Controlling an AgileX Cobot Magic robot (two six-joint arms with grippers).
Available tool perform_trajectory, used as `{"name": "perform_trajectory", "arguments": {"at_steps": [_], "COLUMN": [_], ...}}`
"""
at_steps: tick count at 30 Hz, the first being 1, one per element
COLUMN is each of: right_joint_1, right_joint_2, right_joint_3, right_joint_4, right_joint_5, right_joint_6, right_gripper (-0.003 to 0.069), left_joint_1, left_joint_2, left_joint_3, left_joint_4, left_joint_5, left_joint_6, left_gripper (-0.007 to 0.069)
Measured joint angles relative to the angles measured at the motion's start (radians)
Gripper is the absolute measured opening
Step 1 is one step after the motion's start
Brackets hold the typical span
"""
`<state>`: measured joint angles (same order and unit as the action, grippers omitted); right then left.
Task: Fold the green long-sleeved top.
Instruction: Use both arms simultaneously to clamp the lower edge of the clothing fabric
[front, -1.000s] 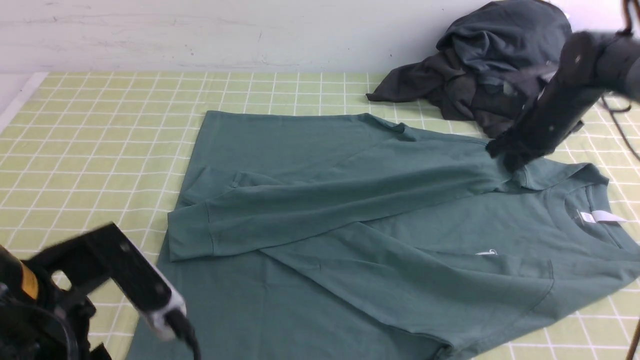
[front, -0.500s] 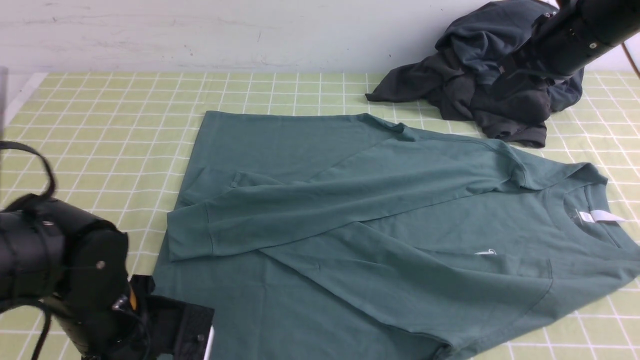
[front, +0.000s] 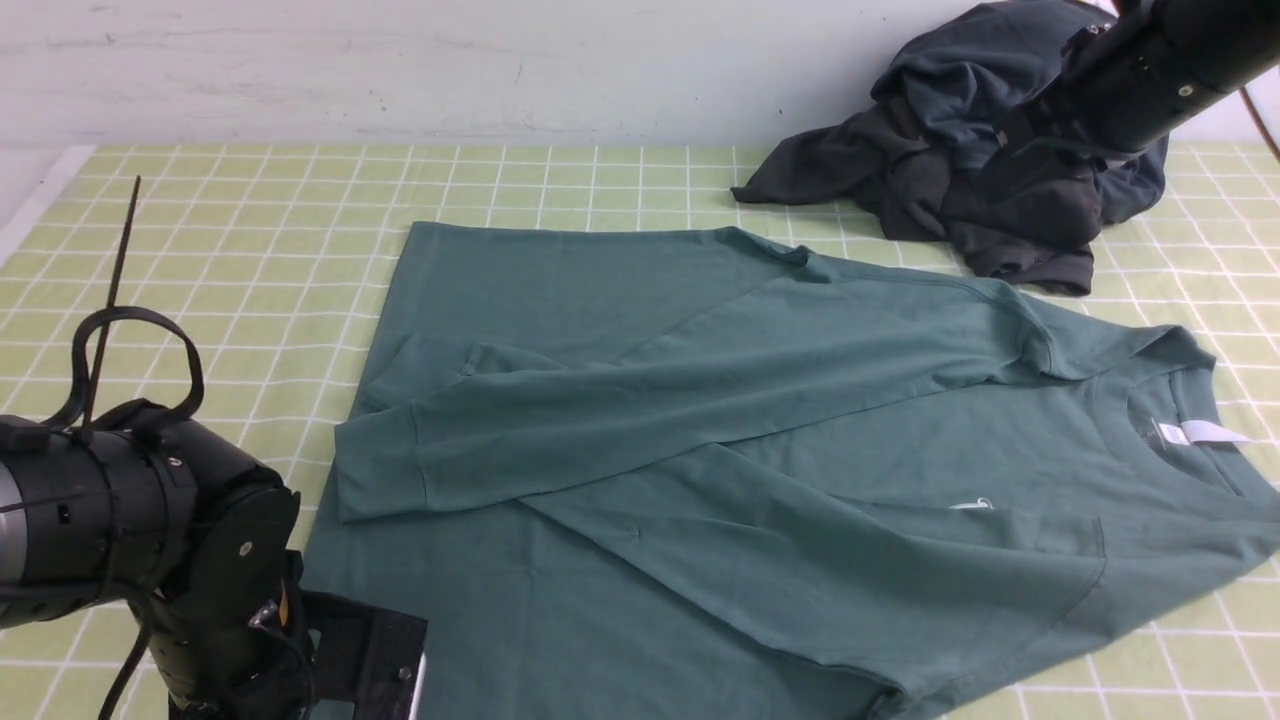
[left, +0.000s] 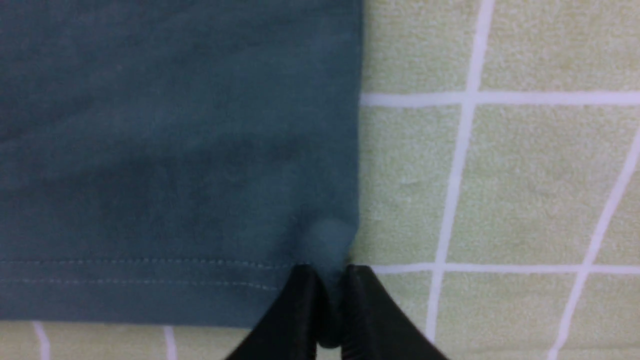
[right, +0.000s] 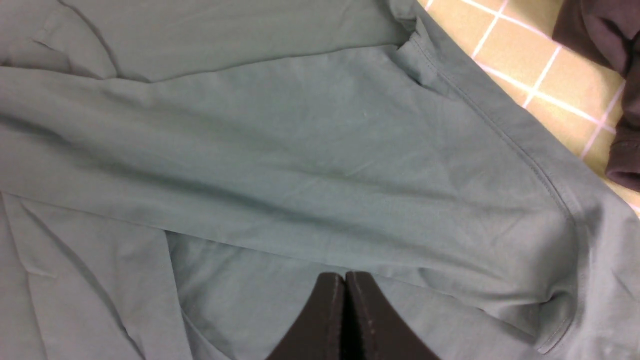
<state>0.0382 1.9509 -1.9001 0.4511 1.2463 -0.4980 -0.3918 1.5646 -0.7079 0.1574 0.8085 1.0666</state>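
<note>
The green long-sleeved top (front: 760, 430) lies flat on the checked cloth, neck with its white label (front: 1205, 433) to the right. One sleeve (front: 650, 410) is folded across the body. My left arm (front: 200, 560) is low at the near left hem corner. In the left wrist view the left gripper (left: 327, 272) is shut on the hem corner of the top (left: 175, 150), with fabric pinched between its jaws. My right arm (front: 1130, 80) is raised at the back right. In its wrist view the right gripper (right: 345, 276) is shut and empty above the top (right: 300, 150).
A heap of dark grey garments (front: 960, 150) lies at the back right, partly behind my right arm. The yellow-green checked cloth (front: 200, 250) runs to a pale wall at the back, and its left edge (front: 35, 205) is in view.
My left gripper dropped to the near left hem corner and shut on it. My right arm lifted off the top's shoulder toward the back right, then stayed still.
</note>
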Motion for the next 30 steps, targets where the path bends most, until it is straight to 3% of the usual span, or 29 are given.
{"name": "perform_trajectory", "arguments": {"at_steps": [3, 9, 11, 14, 18, 22, 25, 30], "right_joint_1": [0.000, 0.001, 0.013, 0.041, 0.103, 0.162, 0.171, 0.171], "right_joint_2": [0.000, -0.086, -0.244, -0.408, -0.672, -0.871, -0.953, -0.926], "right_joint_3": [0.000, 0.046, 0.128, 0.219, 0.446, 0.719, 0.905, 1.232], "right_joint_4": [0.004, 0.105, 0.189, 0.230, 0.228, 0.176, 0.098, -0.208], "right_joint_5": [0.000, 0.000, -0.002, -0.040, -0.221, -0.373, -0.426, -0.503], "right_joint_6": [-0.011, -0.104, -0.214, -0.288, -0.421, -0.563, -0.604, -0.584], "right_gripper": [-0.0014, -0.0014, -0.0010, -0.0010, -0.0010, -0.0010, -0.0010, 0.0011], "left_joint_1": [0.000, 0.000, 0.000, 0.000, 0.000, 0.003, 0.003, 0.003], "left_joint_2": [-0.024, -0.128, -0.181, -0.227, -0.282, -0.312, -0.318, -0.322], "left_joint_3": [0.000, 0.000, 0.000, 0.000, -0.001, -0.001, -0.001, -0.001], "left_joint_4": [-0.041, -0.046, -0.047, -0.034, 0.020, 0.032, 0.034, 0.030], "left_joint_5": [-0.011, -0.057, -0.056, -0.044, -0.013, 0.019, 0.033, 0.036], "left_joint_6": [-0.024, -0.200, -0.372, -0.488, -0.621, -0.769, -0.841, -0.885], "left_gripper": [0.0004, -0.0001, -0.0001, -0.0001, -0.0001, -0.0001, -0.0001, -0.0001]}}
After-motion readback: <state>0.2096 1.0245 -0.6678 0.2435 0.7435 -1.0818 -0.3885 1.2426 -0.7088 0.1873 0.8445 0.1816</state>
